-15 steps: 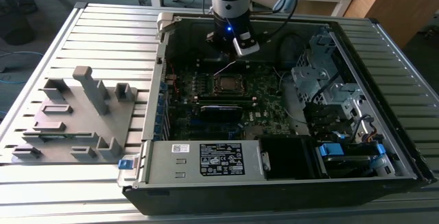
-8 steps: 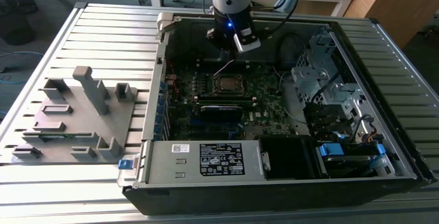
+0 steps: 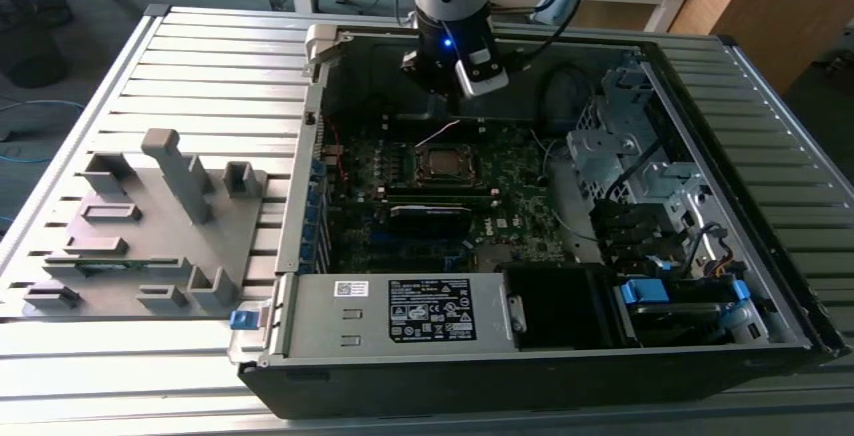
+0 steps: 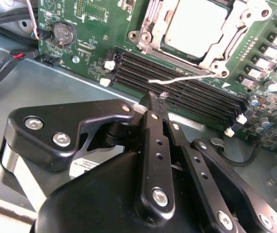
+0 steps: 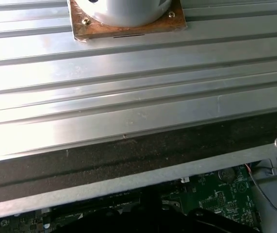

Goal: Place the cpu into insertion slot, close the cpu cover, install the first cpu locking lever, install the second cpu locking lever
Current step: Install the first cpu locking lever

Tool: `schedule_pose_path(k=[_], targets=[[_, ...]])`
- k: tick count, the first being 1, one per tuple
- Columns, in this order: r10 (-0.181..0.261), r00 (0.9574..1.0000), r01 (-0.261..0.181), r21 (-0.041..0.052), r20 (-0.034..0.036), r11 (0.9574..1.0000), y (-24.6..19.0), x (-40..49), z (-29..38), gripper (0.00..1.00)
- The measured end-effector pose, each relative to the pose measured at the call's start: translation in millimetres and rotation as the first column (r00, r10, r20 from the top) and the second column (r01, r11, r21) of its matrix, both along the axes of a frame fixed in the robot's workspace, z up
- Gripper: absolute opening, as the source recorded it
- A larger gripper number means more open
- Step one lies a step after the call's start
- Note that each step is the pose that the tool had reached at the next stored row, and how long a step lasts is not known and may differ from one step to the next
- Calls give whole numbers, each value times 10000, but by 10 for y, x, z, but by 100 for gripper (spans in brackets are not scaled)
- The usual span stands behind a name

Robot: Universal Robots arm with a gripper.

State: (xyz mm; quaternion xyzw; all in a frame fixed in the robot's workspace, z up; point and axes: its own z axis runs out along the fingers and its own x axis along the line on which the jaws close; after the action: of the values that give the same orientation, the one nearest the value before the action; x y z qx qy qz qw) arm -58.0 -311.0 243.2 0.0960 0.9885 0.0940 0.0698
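Observation:
The cpu (image 4: 196, 24), a dull silver square, lies in the insertion slot (image 3: 441, 163) on the green motherboard (image 4: 94, 29). The silver cpu cover (image 4: 235, 34) frames it, lying flat around the chip. A thin silver locking lever (image 4: 187, 77) juts out from the socket's corner over the memory slots, and in the exterior view it (image 3: 441, 136) rises above the socket. My gripper (image 4: 153, 97) is shut with nothing between its black fingers, its tips just short of the lever's free end. The arm's wrist (image 3: 454, 56) hangs over the far side of the open case.
Long black memory slots (image 4: 177, 82) run between the gripper and the socket. A coin battery (image 4: 63, 33) and cables lie nearby. In the case, a power supply (image 3: 400, 311) and a drive cage (image 3: 627, 156). A grey fixture (image 3: 147, 226) stands on the ribbed table (image 5: 128, 97).

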Motion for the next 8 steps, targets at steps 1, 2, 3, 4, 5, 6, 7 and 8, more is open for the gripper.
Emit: schedule_pose_path(k=[1,2,3,4,5,6,7,8], targets=[[0,10000,0,1,1,10000,0,0,1,10],[0,10000,0,2,1,10000,0,0,1,10],[2,10000,-2,2,7,10000,0,0,1,10],[3,10000,-3,-2,16,10000,-5,-3,3,10],[1,10000,-1,-2,31,10000,-13,-5,3,10],[0,10000,0,0,49,10000,-23,-8,2,10],[0,10000,0,0,66,10000,-35,-11,2,10],[0,10000,0,-1,81,10000,-47,-14,2,10]])
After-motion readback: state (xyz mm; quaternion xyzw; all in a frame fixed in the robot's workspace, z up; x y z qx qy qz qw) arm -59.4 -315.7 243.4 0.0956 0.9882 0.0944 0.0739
